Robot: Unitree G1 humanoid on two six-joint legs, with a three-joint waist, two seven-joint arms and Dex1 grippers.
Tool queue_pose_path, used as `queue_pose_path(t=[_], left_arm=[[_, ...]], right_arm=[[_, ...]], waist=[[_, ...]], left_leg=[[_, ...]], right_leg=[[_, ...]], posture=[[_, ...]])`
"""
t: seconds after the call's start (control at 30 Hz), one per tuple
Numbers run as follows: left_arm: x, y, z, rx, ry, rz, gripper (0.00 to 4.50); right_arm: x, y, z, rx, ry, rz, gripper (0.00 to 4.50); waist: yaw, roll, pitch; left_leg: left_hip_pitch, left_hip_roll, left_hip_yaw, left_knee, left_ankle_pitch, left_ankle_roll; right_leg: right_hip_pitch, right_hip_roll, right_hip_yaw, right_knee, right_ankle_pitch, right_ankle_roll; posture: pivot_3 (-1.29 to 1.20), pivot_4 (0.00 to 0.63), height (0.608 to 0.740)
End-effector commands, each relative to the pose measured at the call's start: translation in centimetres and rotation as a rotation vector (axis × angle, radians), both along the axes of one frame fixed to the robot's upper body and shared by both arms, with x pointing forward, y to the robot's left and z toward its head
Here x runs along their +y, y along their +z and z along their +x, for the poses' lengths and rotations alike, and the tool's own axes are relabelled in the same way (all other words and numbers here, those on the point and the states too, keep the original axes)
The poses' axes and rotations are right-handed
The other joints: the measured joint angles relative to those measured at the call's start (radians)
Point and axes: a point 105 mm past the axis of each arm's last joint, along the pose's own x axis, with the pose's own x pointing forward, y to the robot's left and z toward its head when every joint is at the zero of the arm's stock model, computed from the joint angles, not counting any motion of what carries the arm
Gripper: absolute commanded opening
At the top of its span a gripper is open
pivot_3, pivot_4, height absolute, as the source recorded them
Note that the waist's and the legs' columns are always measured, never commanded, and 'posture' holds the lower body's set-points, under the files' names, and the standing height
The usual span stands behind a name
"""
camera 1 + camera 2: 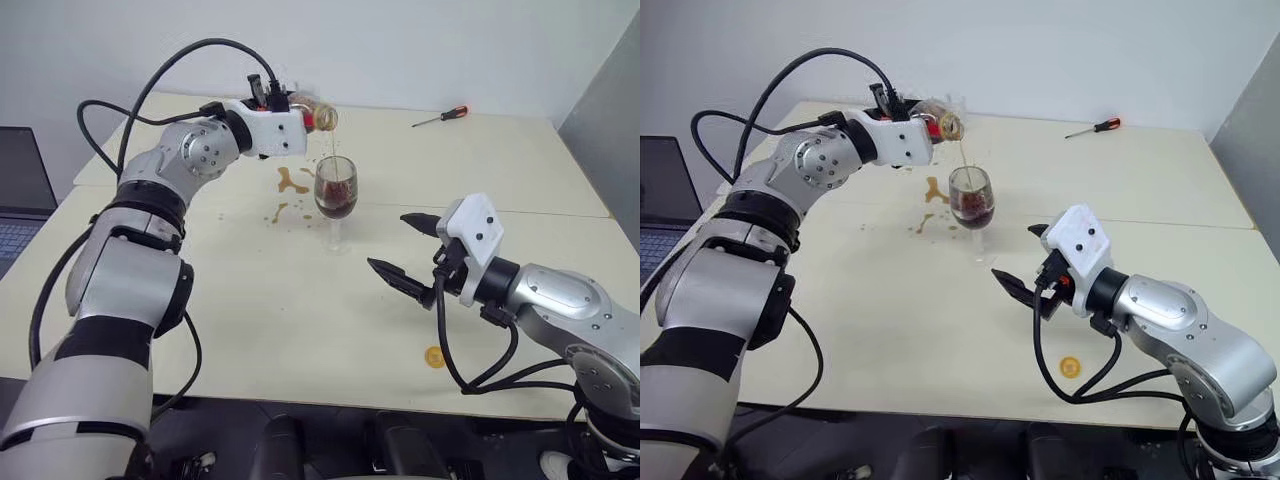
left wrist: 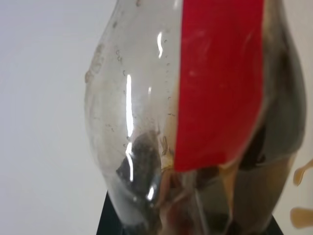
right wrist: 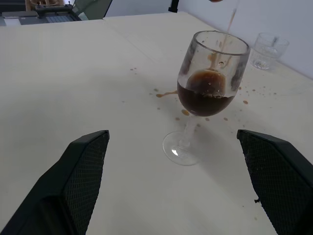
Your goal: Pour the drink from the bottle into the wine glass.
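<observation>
Brown drink (image 3: pixel 203 100) half fills wine glass (image 3: pixel 205 88).

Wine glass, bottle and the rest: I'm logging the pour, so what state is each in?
Bottle: tipped over, pouring, held by left end effector.
Wine glass: upright, roughly half full.
Drink: streaming into the glass.
Table: brown spills beside the glass.
Right end effector: open, empty.
Tumbler: upright, empty.
</observation>
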Motion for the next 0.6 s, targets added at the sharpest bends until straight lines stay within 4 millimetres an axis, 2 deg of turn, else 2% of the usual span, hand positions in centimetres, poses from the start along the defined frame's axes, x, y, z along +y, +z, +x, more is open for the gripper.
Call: queue_pose_path(t=[0.03,0.1,0.2,0.33,0.4,0.5,0.6], left_arm=[[0.7,0.4,0.0,0.054,-0.012,-0.215,0.76],[1.7,-0.8,0.3,0.134,0.007,-0.353,0.76],[3.9,-3.2,0.5,0.223,0.064,-0.544,0.76],[7.1,-5.2,0.6,0.281,0.141,-0.885,0.76],[8.6,-6.4,0.2,0.295,0.173,-1.016,0.76],[10.7,-7.7,-0.3,0.273,0.23,-1.161,0.76],[11.9,-9.0,-0.8,0.266,0.269,-1.239,0.76]], right_arm=[[-0.4,1.0,-0.3,-0.046,0.004,0.009,4.5],[-0.6,1.1,-0.3,-0.046,0.007,0.012,4.5],[-0.4,2.4,-0.3,-0.072,0.042,0.058,4.5],[0.4,6.0,-1.0,-0.129,0.163,0.182,4.5],[0.8,7.1,-1.1,-0.145,0.204,0.189,4.5],[1.4,7.4,-1.2,-0.141,0.247,0.144,4.5],[2.0,7.3,-1.5,-0.13,0.295,0.119,4.5]], waist=[[-0.002,0.0,0.0],[-0.003,0.0,0.0],[-0.007,0.0,0.0],[-0.005,0.0,0.0],[-0.004,0.0,0.0],[-0.001,0.0,0.0],[-0.001,-0.001,0.0]], left_leg=[[0.0,0.0,0.0,0.0,0.0,0.0],[0.001,0.0,0.0,0.0,0.0,0.0],[0.001,0.001,0.0,0.0,0.0,0.0],[0.001,0.001,0.0,0.001,0.0,0.0],[0.001,0.001,0.0,0.001,0.0,0.0],[0.001,0.002,-0.001,0.001,0.0,0.0],[0.001,0.001,-0.001,0.001,0.0,0.0]], right_leg=[[0.0,0.0,0.0,0.0,0.0,0.0],[0.0,0.0,0.0,0.001,0.0,-0.001],[0.0,0.0,0.0,0.002,0.0,-0.001],[0.0,0.001,0.0,0.003,0.001,-0.001],[0.0,0.001,0.0,0.003,0.001,-0.001],[0.0,0.0,0.0,0.003,0.001,-0.001],[0.0,0.0,0.0,0.003,0.001,-0.001]], posture=[[0.0,0.15,0.74],[0.0,0.15,0.74],[0.0,0.15,0.74],[0.0,0.15,0.74],[0.0,0.15,0.74],[0.0,0.15,0.74],[0.0,0.15,0.74]])
